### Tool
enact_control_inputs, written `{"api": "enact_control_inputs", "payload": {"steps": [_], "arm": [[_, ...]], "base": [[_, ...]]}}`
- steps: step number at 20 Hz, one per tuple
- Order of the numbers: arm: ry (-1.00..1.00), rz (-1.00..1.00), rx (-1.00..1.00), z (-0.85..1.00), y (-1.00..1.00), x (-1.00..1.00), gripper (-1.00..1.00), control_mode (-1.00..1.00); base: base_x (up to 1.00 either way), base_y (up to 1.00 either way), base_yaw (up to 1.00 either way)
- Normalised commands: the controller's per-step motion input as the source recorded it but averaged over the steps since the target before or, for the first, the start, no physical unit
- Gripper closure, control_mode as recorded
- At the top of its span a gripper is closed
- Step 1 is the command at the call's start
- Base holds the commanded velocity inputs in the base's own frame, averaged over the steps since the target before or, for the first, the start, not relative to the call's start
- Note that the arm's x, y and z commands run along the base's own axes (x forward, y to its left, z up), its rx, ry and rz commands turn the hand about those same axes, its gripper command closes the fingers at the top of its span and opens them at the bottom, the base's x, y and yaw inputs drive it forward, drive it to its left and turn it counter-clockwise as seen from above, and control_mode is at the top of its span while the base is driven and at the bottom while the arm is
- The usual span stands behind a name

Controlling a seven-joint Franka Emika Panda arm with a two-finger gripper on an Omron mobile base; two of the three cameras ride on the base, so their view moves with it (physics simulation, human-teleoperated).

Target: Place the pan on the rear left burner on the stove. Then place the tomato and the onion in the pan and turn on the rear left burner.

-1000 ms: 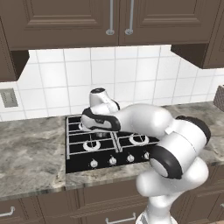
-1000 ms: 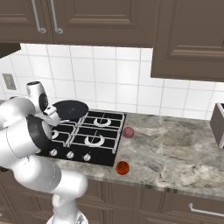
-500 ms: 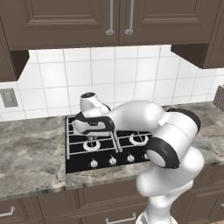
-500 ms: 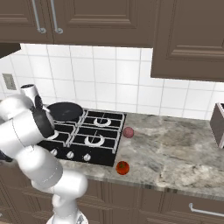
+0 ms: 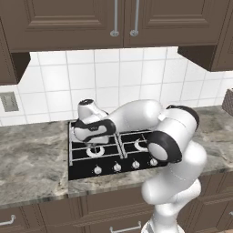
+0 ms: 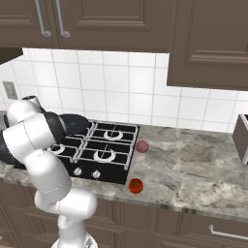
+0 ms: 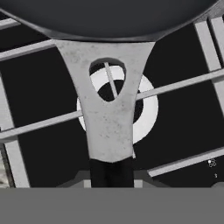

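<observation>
My gripper (image 7: 111, 173) clenched on the handle of the shallow round black frying pan (image 6: 75, 123), pan held just ahead of my fingers above the black four-burner gas stove (image 6: 114, 160), a silver ring burner (image 7: 146, 109) beneath the handle, no legible writing anywhere.

Dark wood wall cabinets (image 5: 123, 22) with silver handles (image 5: 115, 18) hang above a white tiled backsplash (image 6: 121, 92); a mottled grey stone counter (image 6: 193, 164) tops matching brown base cabinets (image 5: 54, 214).
</observation>
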Motion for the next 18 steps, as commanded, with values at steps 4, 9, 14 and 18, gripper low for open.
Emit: {"api": "enact_control_inputs", "payload": {"steps": [4, 9, 14, 18], "arm": [[0.0, 0.0, 0.0, -0.18, 0.23, 0.31, 1.0, -1.0], [0.0, 0.0, 0.0, -0.15, 0.22, 0.35, 1.0, -1.0], [0.0, 0.0, 0.0, -0.19, 0.17, 0.33, 1.0, -1.0], [0.0, 0.0, 0.0, -0.21, 0.13, 0.19, 1.0, -1.0]], "base": [[0.0, 0.0, 0.0], [0.0, 0.0, 0.0], [0.0, 0.0, 0.0], [0.0, 0.0, 0.0]]}}
